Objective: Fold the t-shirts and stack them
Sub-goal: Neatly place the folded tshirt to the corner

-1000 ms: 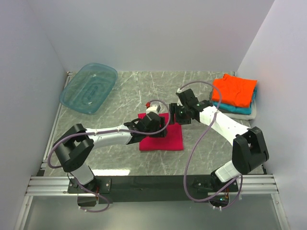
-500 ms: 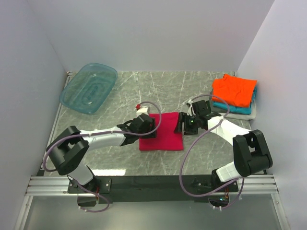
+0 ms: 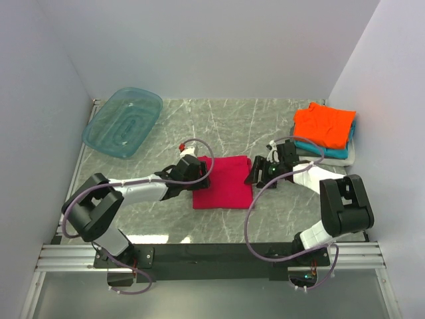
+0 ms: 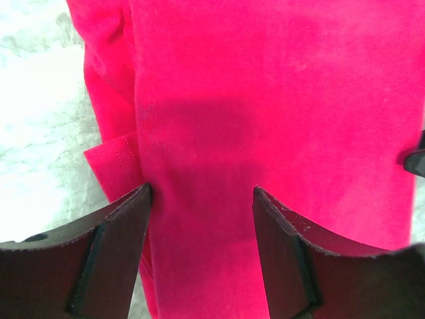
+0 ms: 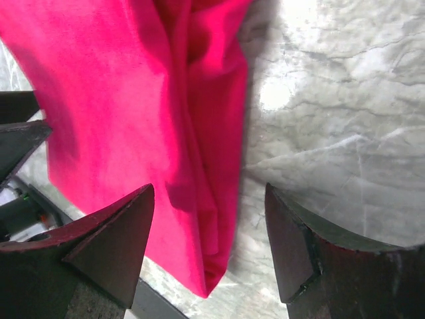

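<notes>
1. Looking down from above, you see the grey veined tabletop (image 3: 219,119) filling the floor of the white-walled cell, with both arm bases at its near edge.
2. Your two arms reach in towards the middle. The left arm (image 3: 139,191) comes in from the left and the right arm (image 3: 312,174) from the right, and they meet at either side of one shirt.
3. You have a translucent teal tub (image 3: 123,121) at the far left corner, well apart from everything else.
4. At the far right you have a stack of three folded shirts. The orange t-shirt (image 3: 324,125) lies on top, the teal t-shirt (image 3: 329,153) under it, and the grey-white t-shirt (image 3: 350,156) at the bottom, showing only along the near and right edges.
5. The crimson t-shirt (image 3: 226,183) lies folded into a rough rectangle at the middle of the tabletop, between your two arms and away from the stack.
6. Your left fingers (image 4: 113,252) are spread apart over the shirt's left side. One tip sits at the hemmed edge, where a small flap of cloth pokes out, and the other is further in over the flat cloth. You cannot tell whether the tips press on it.
7. Your right fingers (image 5: 106,246) are also spread and grip nothing. They straddle the shirt's layered right edge, one over the crimson cloth and the other over bare tabletop.
</notes>
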